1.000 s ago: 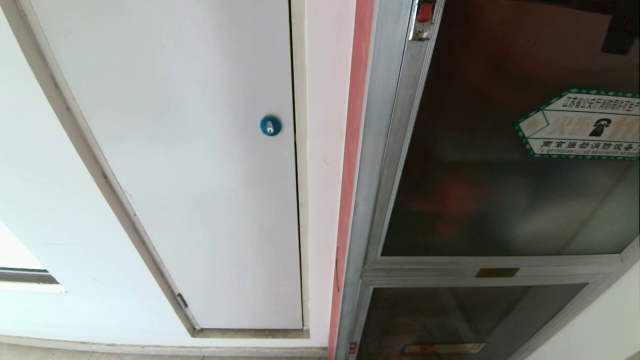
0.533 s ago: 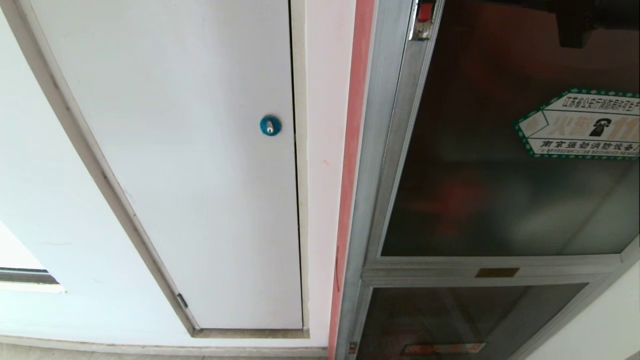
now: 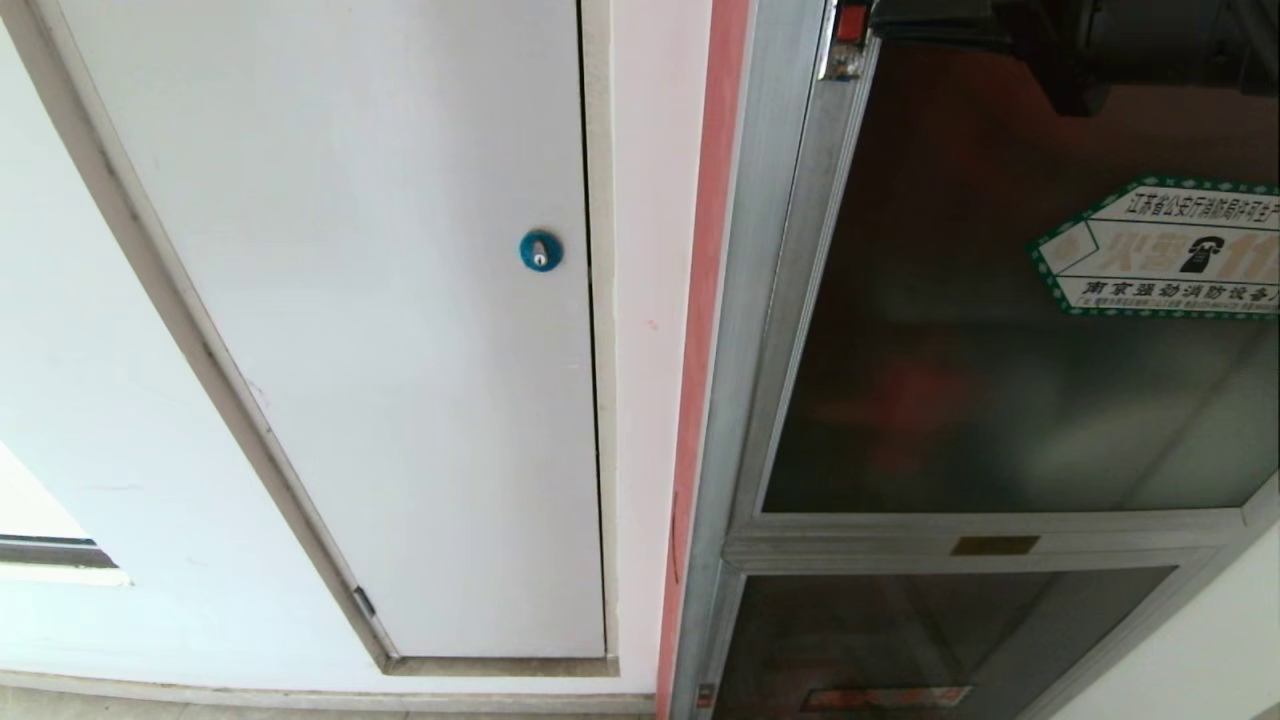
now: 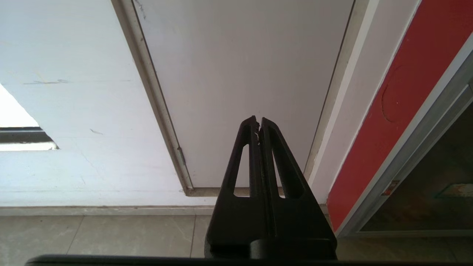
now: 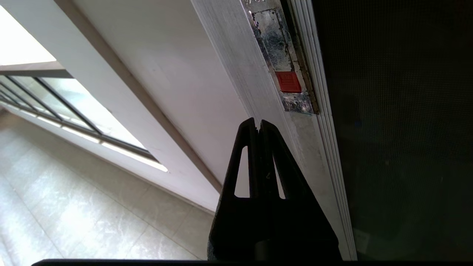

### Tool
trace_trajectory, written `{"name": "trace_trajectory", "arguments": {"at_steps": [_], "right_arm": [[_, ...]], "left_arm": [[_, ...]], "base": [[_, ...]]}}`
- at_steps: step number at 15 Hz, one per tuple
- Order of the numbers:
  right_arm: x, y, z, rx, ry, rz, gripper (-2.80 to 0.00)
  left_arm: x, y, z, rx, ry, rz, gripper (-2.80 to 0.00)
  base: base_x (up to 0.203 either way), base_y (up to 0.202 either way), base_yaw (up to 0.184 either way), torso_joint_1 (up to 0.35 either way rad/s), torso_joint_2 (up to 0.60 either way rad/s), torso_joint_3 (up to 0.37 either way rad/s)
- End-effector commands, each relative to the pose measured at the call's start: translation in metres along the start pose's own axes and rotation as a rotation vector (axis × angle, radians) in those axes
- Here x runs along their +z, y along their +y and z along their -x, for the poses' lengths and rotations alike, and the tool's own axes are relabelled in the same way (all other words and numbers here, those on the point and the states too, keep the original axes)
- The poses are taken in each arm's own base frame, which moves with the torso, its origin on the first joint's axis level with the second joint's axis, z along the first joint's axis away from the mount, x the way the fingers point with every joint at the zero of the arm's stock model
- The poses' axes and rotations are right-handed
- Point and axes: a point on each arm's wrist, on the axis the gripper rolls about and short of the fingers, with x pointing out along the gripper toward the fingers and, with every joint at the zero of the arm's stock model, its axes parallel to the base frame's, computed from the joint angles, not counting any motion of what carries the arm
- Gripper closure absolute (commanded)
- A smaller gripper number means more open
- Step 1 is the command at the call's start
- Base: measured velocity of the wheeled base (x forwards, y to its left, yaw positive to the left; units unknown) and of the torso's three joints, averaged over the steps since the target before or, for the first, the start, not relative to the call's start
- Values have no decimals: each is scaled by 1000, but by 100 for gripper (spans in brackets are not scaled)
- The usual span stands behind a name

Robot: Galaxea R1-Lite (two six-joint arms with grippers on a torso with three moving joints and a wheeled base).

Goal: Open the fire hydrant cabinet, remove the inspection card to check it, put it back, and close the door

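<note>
My right end effector (image 5: 258, 123), fingers pressed together and empty, was near the red latch (image 5: 288, 81); it could slip off the door (image 3: 1000, 400).

Downward head view; close wrist views

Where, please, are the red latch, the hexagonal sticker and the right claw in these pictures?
red latch (image 5: 288, 81): right wrist view, on the middle of its red face.
hexagonal sticker (image 3: 1165, 250): head view, on its white centre.
right claw (image 5: 258, 123): right wrist view, at its closed tips, short of the latch.
</note>
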Motion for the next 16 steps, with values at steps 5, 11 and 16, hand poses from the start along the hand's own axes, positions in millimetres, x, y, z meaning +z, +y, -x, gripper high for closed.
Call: {"name": "trace_trajectory", "arguments": {"at_steps": [5, 11, 16], "right_arm": [[3, 0, -12, -1, -13, -1, 0], [2, -6, -18, -22, -8, -1, 0], [2, -9, -20, -33, -11, -1, 0]], "left_arm": [[0, 0, 0, 0, 1, 0, 0], [0, 0, 0, 0, 1, 0, 0], [0, 0, 0, 0, 1, 0, 0]], "base": [[0, 0, 0, 0, 0, 0], [0, 0, 0, 0, 0, 0], [0, 0, 0, 0, 0, 0]]}}
